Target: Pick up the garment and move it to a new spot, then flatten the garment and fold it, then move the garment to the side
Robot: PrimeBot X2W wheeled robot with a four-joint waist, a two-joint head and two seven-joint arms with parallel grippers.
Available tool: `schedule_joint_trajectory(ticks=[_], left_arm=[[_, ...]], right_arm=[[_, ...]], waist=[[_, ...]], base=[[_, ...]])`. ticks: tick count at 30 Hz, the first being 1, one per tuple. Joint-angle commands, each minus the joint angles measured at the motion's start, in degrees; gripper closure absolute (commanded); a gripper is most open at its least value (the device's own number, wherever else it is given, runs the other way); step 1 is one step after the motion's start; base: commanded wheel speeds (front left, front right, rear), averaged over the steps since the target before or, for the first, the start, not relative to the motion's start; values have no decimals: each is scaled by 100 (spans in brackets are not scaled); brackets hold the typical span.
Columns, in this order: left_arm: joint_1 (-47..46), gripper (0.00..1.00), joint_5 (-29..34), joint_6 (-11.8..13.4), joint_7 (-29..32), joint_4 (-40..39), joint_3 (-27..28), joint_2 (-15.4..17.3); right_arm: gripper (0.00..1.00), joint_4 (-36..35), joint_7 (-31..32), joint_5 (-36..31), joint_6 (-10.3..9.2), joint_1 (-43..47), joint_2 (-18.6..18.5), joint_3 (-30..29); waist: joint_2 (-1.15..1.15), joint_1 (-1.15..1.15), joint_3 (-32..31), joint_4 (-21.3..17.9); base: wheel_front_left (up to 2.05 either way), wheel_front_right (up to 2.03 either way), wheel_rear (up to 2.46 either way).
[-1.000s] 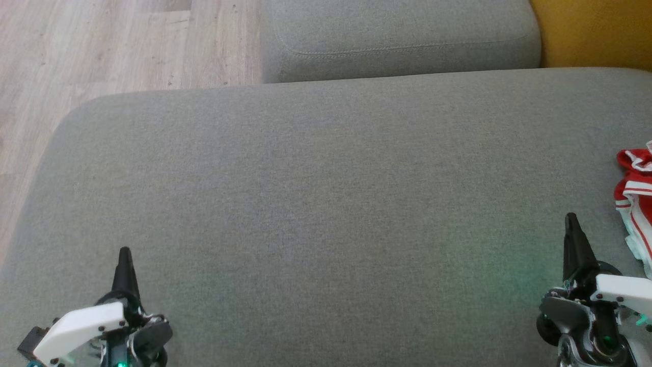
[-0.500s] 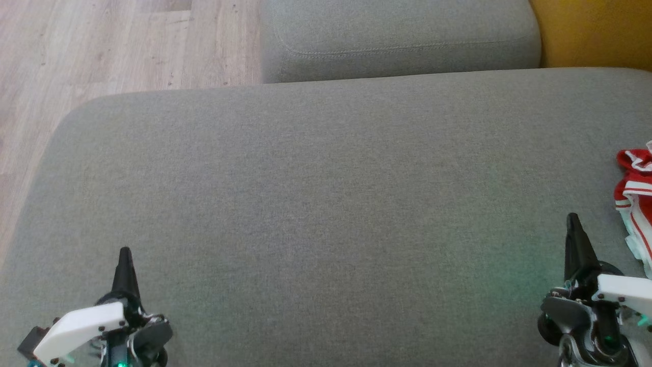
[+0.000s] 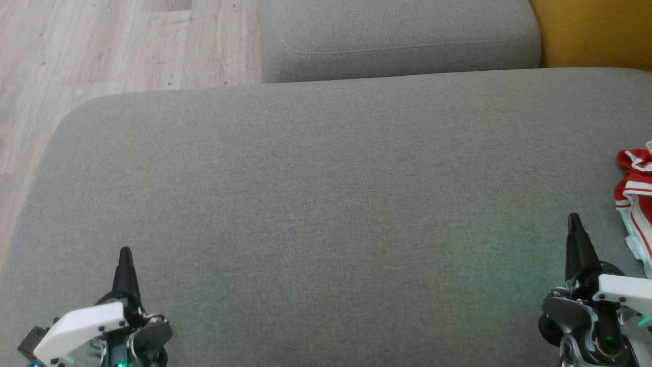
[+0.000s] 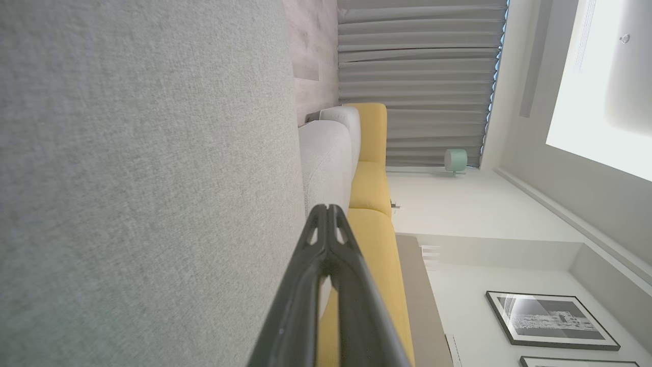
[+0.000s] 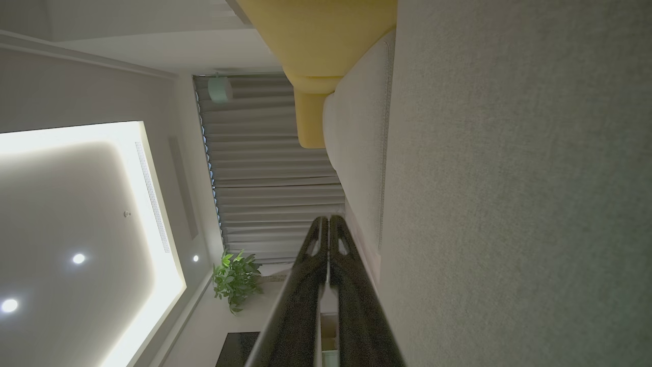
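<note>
A red and white striped garment lies bunched at the right edge of the grey sofa seat, partly cut off by the head view's border. My right gripper hovers low at the lower right, just left of the garment, fingers pressed together and holding nothing. My left gripper rests at the lower left, far from the garment, also shut and empty. In the wrist views the left gripper and the right gripper each show their tips touching.
A second grey cushion sits behind the seat. A yellow cushion is at the back right. Pale wood floor lies to the left, past the seat's rounded edge.
The right gripper has drifted very slightly to the right. The garment and left gripper have not moved.
</note>
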Motion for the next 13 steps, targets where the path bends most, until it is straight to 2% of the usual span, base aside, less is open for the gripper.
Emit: schedule_joint_trajectory(ticks=[1,13], left_arm=[[-273,100,12,-38,26,-166,218,32],[-274,100,20,-38,33,-166,227,26]], right_arm=[[100,-171,32,-14,-4,-297,-53,97],[100,-170,48,-31,-4,-298,-38,77]], waist=[[0,0,0,0],[0,0,0,0]], base=[[0,0,0],[0,0,0]])
